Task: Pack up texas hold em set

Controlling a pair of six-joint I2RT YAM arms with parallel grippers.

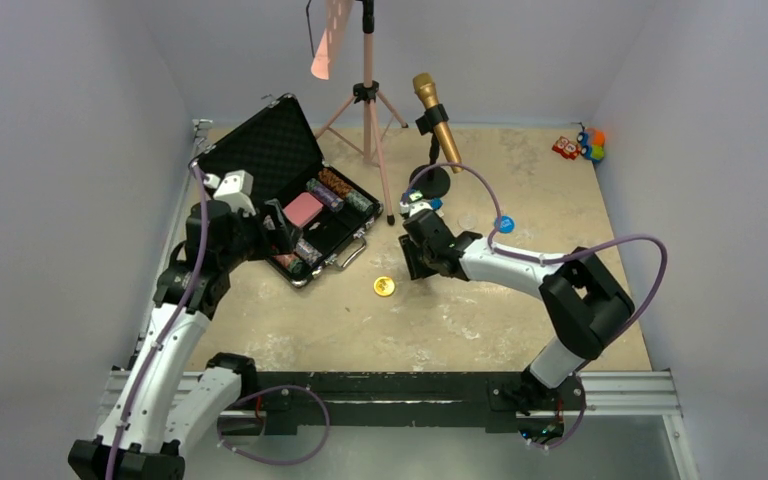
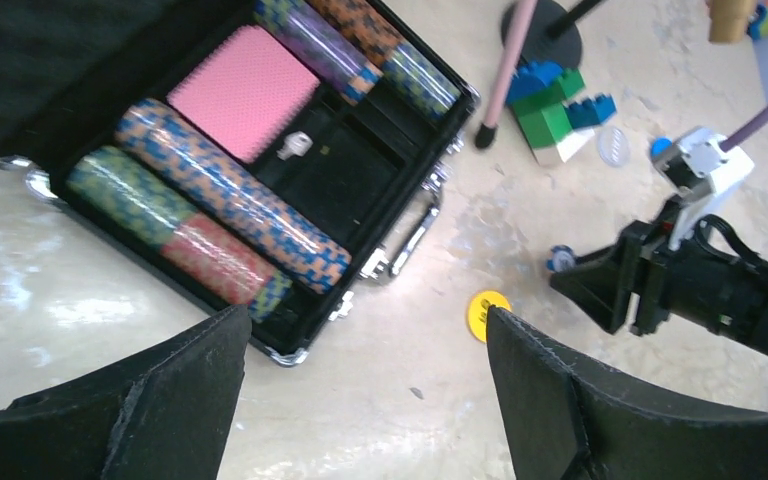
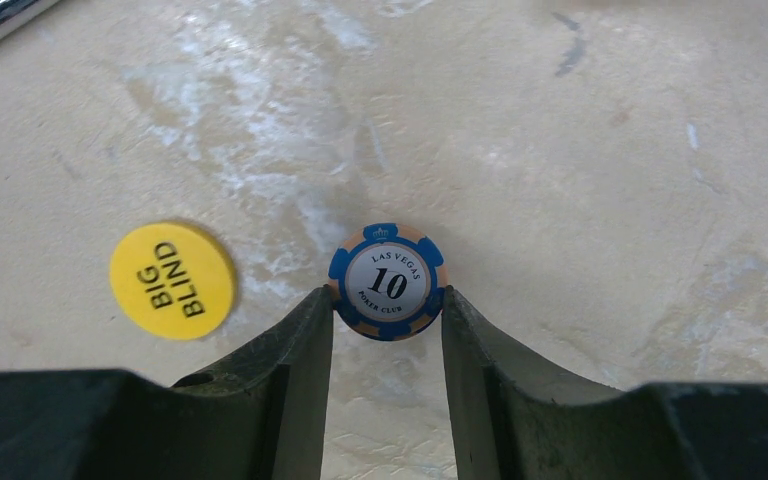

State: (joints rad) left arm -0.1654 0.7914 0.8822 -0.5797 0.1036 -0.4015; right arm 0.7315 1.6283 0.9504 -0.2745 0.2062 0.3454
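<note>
On the beige surface [image 1: 480, 320] the open case [image 1: 260, 150] holds chip stacks [image 2: 225, 205] and pink deck [image 2: 245, 90]; left gripper [image 2: 365, 318] hangs spread and empty, right gripper [image 3: 387, 312] pinches a loose chip [image 3: 387, 282] beside the yellow button [image 3: 172, 280], both unpacked.

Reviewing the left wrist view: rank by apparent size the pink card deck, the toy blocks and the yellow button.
1. pink card deck, largest.
2. green and blue toy blocks, somewhat smaller; differing distance from the camera leaves true size unsure.
3. yellow button, clearly smallest.
</note>
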